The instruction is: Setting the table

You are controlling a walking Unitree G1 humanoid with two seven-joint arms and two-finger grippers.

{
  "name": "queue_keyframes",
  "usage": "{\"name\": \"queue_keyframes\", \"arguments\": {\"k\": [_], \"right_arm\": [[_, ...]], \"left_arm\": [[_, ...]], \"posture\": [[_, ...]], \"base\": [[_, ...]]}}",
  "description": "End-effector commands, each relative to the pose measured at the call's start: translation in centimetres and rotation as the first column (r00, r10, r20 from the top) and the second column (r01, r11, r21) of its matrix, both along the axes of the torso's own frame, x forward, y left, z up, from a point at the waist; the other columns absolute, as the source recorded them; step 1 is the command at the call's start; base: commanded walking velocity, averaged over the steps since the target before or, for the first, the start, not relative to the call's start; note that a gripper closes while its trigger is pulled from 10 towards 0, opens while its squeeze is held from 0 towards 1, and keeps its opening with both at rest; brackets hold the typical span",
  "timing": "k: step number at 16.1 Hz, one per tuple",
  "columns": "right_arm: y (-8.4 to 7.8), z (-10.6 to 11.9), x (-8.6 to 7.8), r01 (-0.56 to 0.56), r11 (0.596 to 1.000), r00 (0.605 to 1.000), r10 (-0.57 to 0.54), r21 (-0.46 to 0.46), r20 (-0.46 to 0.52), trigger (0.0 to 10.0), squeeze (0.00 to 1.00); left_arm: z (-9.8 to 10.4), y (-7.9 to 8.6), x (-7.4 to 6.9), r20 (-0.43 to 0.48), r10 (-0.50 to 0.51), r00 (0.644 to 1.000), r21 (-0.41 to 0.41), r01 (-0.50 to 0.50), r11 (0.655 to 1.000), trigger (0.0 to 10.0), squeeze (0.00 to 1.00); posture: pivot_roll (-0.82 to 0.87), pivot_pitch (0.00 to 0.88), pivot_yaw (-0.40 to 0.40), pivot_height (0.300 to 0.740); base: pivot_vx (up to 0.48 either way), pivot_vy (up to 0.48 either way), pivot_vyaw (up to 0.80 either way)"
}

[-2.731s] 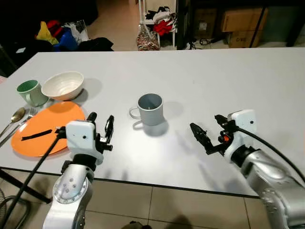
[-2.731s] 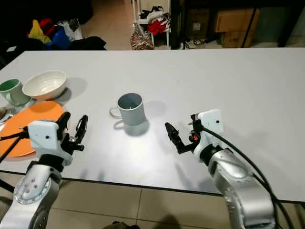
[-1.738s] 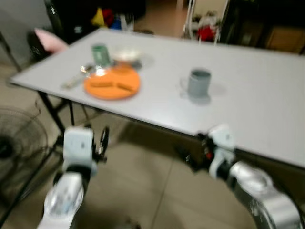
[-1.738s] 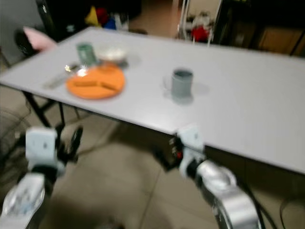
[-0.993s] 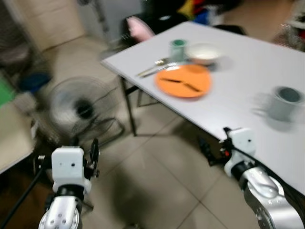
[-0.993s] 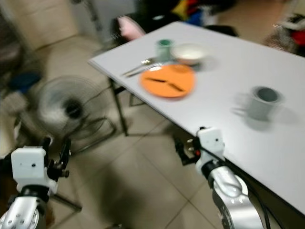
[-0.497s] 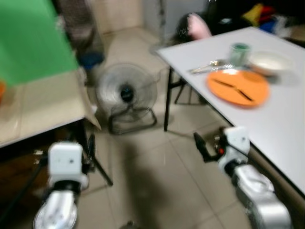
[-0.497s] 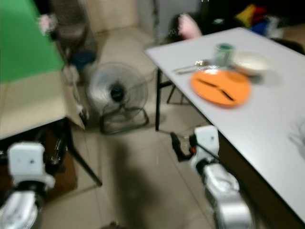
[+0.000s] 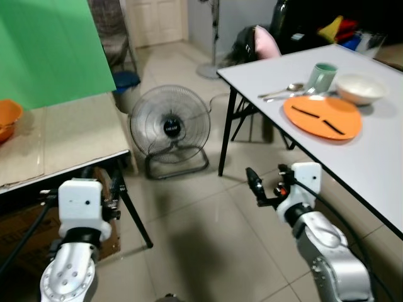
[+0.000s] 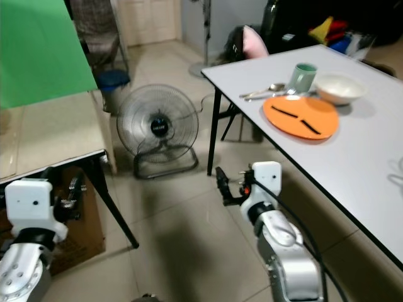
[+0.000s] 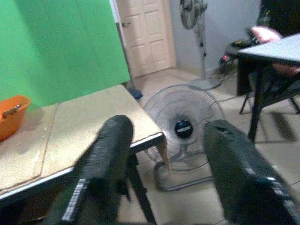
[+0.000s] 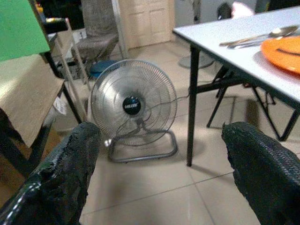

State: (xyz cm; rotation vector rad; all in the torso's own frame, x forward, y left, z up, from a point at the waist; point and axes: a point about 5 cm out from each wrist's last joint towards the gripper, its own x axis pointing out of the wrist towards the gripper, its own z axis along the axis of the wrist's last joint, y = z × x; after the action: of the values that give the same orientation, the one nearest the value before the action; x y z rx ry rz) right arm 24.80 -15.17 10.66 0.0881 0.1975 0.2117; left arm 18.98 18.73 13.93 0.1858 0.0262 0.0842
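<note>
Off to my right stands the white table (image 9: 252, 68). On it lie an orange plate (image 9: 315, 119) with two black sticks (image 9: 331, 126) across it, a white bowl (image 9: 360, 88), a green mug (image 9: 322, 77) and a spoon with a fork (image 9: 283, 91). Both arms are held above table height over the tiled floor, away from the table. My left gripper (image 11: 168, 129) is open and empty, facing a wooden side table. My right gripper (image 12: 161, 133) is open and empty, near the table's leg (image 9: 225, 135).
A floor fan (image 9: 169, 129) stands on the tiles ahead. On my left are a wooden side table (image 9: 69, 135), a green screen (image 9: 50, 50) and an orange bowl (image 9: 7, 119). A chair with a pink cushion (image 9: 264, 41) stands at the table's far corner.
The camera has swung left and pulled back from the table, so the grey mug has left the picture and the fan and side table have come in. Both grippers stay open and empty.
</note>
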Motion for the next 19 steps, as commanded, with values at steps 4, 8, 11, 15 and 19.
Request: {"name": "queue_keyframes", "arguments": {"k": [4, 8, 11, 15, 19], "right_arm": [[0.0, 0.3, 0.5, 0.009, 1.000, 1.000, -0.009, 0.007, -0.003, 10.0, 1.00], [0.5, 0.4, 0.7, -0.028, 0.999, 1.000, 0.028, 0.017, -0.009, 10.0, 1.00], [1.1, 0.4, 0.8, -0.091, 0.996, 0.995, 0.092, 0.015, -0.026, 10.0, 1.00], [1.8, 0.5, 0.9, -0.169, 0.985, 0.985, 0.169, 0.018, -0.036, 10.0, 1.00], [2.2, 0.5, 1.1, -0.207, 0.978, 0.978, 0.207, 0.020, -0.036, 10.0, 1.00]], "left_arm": [[0.2, 0.1, 0.1, -0.009, 0.010, 1.000, 0.009, -0.010, 1.000, 10.0, 0.95], [0.1, 0.2, -0.2, -0.018, 0.037, 0.999, 0.002, -0.037, 0.999, 10.0, 0.87], [0.5, 0.2, -0.5, 0.006, 0.063, 0.998, -0.017, -0.063, 0.998, 10.0, 0.02], [1.0, 0.6, -0.6, 0.029, 0.100, 0.995, -0.021, -0.099, 0.995, 10.0, 0.04], [1.5, 0.7, -0.9, 0.042, 0.091, 0.995, -0.017, -0.091, 0.996, 10.0, 0.04]], "posture": [[0.03, 0.000, 0.035, 0.740], [0.03, 0.000, 0.017, 0.740], [0.04, 0.000, 0.007, 0.740], [0.05, 0.000, -0.003, 0.740], [0.06, 0.000, 0.002, 0.740]], "base": [[0.000, 0.362, 0.00], [0.000, 0.360, 0.00], [0.000, 0.120, 0.00], [0.000, 0.000, 0.14], [0.375, 0.000, 0.80]]}}
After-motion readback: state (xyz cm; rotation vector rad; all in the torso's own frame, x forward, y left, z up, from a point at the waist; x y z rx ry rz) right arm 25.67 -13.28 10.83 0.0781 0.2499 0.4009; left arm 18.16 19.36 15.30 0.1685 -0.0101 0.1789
